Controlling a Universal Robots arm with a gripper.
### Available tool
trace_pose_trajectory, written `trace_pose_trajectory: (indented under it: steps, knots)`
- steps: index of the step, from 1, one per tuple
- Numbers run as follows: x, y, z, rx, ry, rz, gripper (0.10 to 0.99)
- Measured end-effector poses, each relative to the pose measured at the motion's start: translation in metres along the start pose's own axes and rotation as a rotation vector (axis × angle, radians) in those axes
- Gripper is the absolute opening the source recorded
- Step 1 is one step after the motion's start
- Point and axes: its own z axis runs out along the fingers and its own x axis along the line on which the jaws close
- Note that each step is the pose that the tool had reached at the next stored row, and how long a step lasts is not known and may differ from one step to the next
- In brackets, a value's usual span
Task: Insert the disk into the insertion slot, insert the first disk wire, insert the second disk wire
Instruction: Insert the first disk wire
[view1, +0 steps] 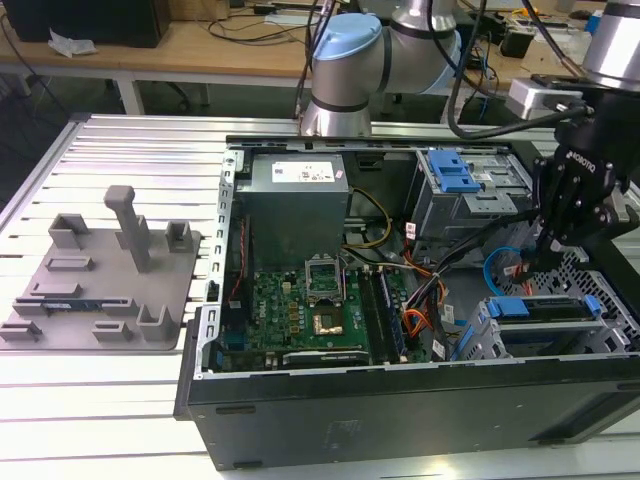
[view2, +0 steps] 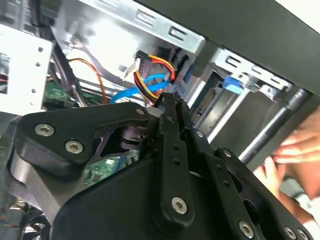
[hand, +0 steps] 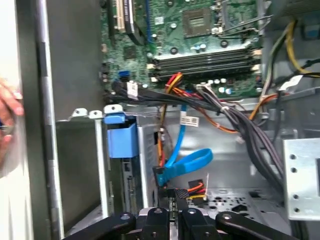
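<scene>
In the exterior view the gripper (view1: 548, 258) hangs at the right of the frame, just above the insertion slot (view1: 480, 338). The disk (view1: 535, 308) in its blue carrier already sits inside that slot, at the lower right. In the first wrist view the fingers (hand: 181, 212) look pressed together on the black plug of the disk wire (hand: 195, 189), the one with red and yellow strands. I judge that it is held, not only touched. The blue wire (hand: 186, 161) lies just beside it. For this step you should hold the plug square to the socket on the end of the disk, push straight and slowly, and not let the blue wire come between. The end of the disk stands just beside the gripper, a little apart from the plug. A hand (hand: 6, 112) is near the case, so please mind it.
</scene>
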Motion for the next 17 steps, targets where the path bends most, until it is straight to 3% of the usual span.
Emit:
trace_pose_trajectory:
  steps: [1,3,4,5,12,14,15,17]
  knots:
    - [0.0009,-0.0013,0.0,-0.002,-0.0128,0.0,0.165]
    - [0.004,-0.0057,0.0006,-0.008,-0.0628,-0.002,0.165]
    - [0.0053,-0.0073,0.0008,-0.011,-0.0816,-0.003,0.165]
    - [0.0063,-0.0083,0.0008,-0.013,-0.0911,-0.003,0.165]
    - [0.0241,-0.0107,-0.0001,-0.029,-0.1258,-0.006,0.165]
    - [0.0297,-0.0113,0.0007,-0.033,-0.1418,-0.007,0.165]
    - [0.0325,-0.0117,0.0011,-0.036,-0.1545,-0.008,0.165]
    - [0.034,-0.0129,0.0008,-0.04,-0.1566,-0.014,0.165]
